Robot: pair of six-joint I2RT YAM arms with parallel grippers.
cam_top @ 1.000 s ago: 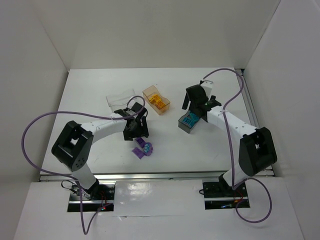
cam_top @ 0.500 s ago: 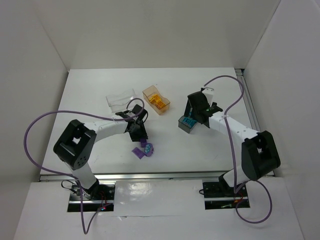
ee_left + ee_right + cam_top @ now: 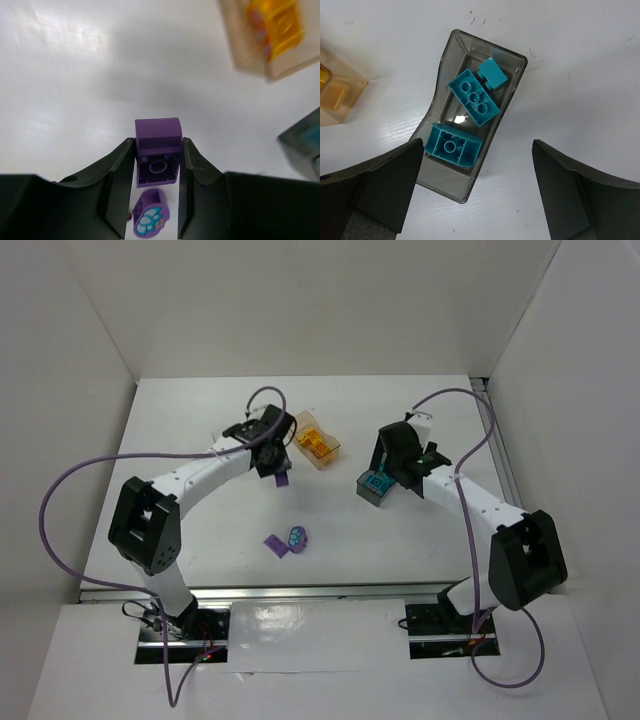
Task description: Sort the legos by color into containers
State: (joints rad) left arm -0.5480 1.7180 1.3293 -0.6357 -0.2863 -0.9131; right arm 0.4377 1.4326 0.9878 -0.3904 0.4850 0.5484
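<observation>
the purple brick hung above the worktop, pinched by its sides in the left gripper, its long axis seemingly running away from the wrist. the amber bin sat just to its right. i couldn't make out the clear bin under that arm. two purple pieces lay nearer the bases. the right gripper gaped wide above the grey bin.

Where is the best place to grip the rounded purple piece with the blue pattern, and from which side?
Probably from above: the rounded purple piece lies flat, pattern up. Pinch its near and far edges, because a purple brick lies close beside it on its left.
</observation>
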